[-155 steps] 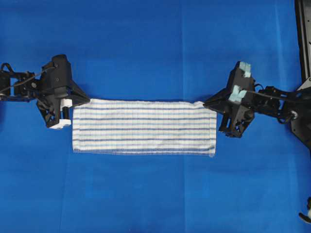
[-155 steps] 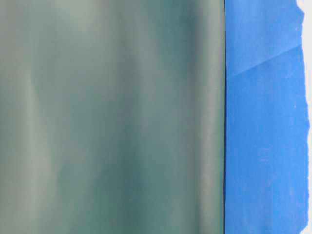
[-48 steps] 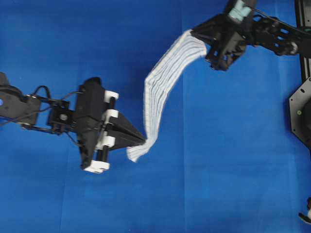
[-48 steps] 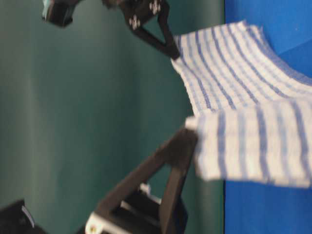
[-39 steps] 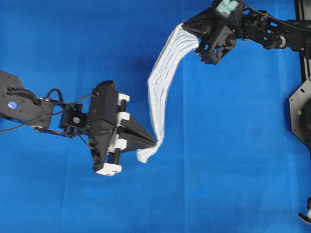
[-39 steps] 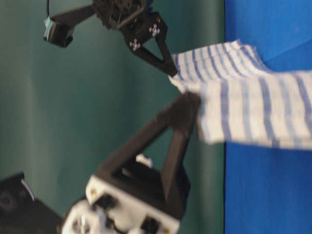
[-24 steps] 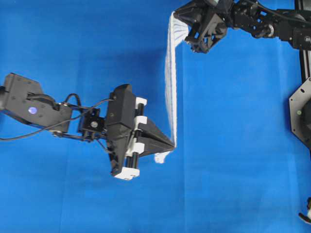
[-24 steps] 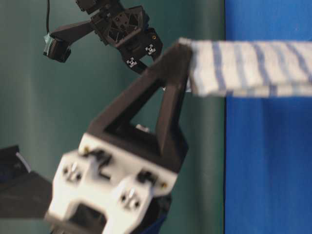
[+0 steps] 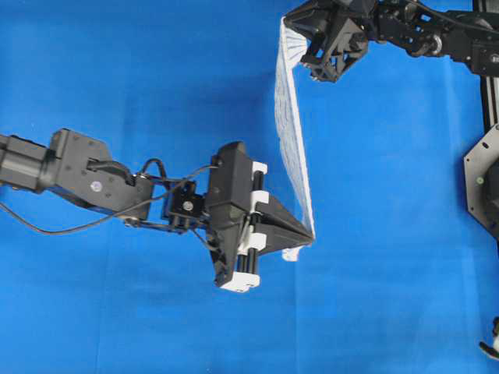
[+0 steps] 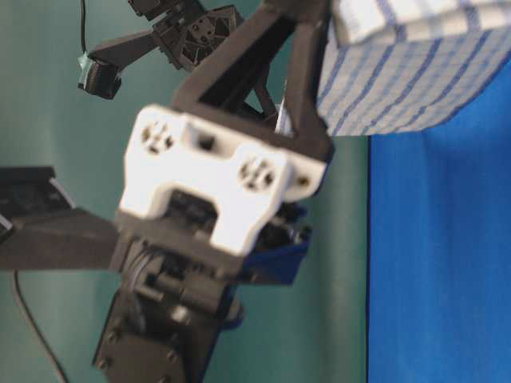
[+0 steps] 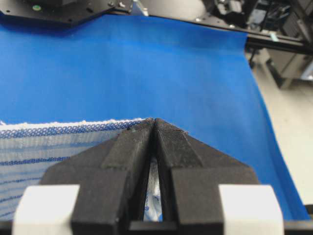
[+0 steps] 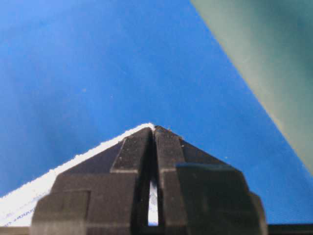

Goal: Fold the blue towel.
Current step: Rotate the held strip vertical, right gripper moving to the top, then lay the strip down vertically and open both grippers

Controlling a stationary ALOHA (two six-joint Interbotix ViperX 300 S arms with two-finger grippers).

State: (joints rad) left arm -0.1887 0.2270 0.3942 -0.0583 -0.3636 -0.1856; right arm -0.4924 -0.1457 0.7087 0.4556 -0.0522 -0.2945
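Left pincer clenched on one end of the blue-striped white towel, lifted off the blue tabletop. Towel hangs edge-on, stretched between both pincers. Right pincer at top, clamped on the other end.

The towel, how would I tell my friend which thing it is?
Look at the big blue table cover, then at the two black robot arms above it. Stretched in the air between the left claw and the right claw is a thin cloth, the towel. It is the only white thing with blue stripes; the cover is plain blue.
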